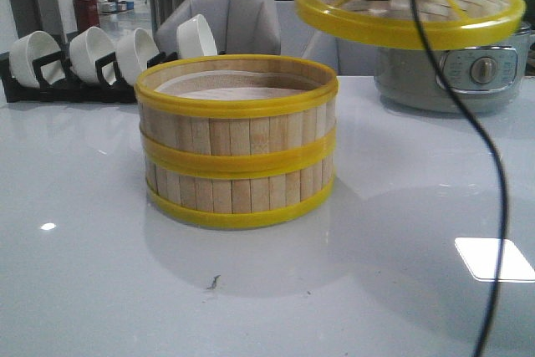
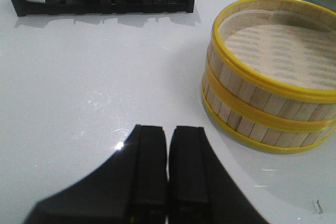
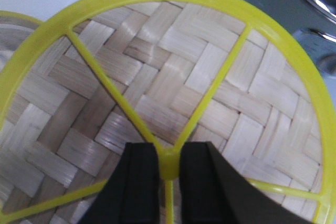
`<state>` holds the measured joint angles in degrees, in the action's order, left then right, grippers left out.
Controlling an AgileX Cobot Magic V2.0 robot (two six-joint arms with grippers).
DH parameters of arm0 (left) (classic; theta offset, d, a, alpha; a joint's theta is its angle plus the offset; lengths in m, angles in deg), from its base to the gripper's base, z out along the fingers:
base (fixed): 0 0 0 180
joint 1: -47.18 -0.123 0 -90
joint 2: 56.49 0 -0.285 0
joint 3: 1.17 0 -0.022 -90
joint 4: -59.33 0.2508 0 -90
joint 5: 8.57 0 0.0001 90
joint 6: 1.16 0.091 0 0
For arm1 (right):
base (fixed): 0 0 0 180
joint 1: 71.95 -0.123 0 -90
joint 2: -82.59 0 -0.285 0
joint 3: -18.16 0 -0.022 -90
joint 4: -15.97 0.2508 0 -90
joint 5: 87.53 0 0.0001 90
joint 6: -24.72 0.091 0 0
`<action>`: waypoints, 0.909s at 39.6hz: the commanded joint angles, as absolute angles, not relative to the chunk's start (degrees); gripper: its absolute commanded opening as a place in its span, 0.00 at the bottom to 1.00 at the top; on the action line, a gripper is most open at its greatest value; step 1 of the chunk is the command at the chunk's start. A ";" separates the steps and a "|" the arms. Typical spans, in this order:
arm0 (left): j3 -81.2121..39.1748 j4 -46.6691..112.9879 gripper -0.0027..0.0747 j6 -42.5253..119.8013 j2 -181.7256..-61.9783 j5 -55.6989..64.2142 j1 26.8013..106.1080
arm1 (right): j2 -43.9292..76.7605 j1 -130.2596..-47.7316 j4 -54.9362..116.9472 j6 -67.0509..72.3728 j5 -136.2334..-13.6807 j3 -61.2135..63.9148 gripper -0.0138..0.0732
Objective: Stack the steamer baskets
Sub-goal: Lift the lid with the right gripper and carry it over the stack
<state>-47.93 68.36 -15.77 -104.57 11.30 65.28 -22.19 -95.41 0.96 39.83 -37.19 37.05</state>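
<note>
Far left, back edge of the table point(image 1: 100, 290): I see a black rack point(image 1: 50, 81) with white bowls point(image 1: 92, 52) standing on edge.

Left gripper point(image 2: 168, 182): only in the left wrist view. Fingers point(image 2: 149, 166) nearly closed, a small gap, nothing between them. It hangs above bare tabletop, apart from the baskets.

Centre: two steamer baskets point(image 1: 236, 144), one stacked on the other, yellow rims lined up, stack upright on the table. Whitish liner point(image 2: 283, 48) shows inside the top one. Top is open, uncovered.

Right of the stack and higher: the lid point(image 1: 410, 6), up in the air, slightly tilted, not touching the baskets. Right gripper point(image 3: 168, 163) has it; the wrist view shows both fingers point(image 3: 139, 177) clamped on the yellow hub point(image 3: 169, 160) where the spokes meet, woven bamboo panel all around. In the front view the gripper itself is out of frame; I only see a black cable point(image 1: 493, 173) hanging down past the lid.

Behind the lid, far right: a grey-green pot point(image 1: 456, 73) on the table, dial facing me.
</note>
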 commanded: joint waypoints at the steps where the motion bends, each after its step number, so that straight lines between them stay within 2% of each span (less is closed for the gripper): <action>1: -46.22 68.61 0.16 -16.15 -104.71 6.36 65.13 | -21.74 -99.68 0.28 37.93 -38.02 42.98 0.20; 12: -46.22 68.61 0.16 -16.15 -104.71 6.36 65.13 | -31.66 -108.50 1.79 35.35 -31.89 55.83 0.20; 36: -46.22 68.61 0.16 -16.15 -104.71 6.36 65.13 | -39.71 -109.76 2.93 35.09 -33.31 62.95 0.20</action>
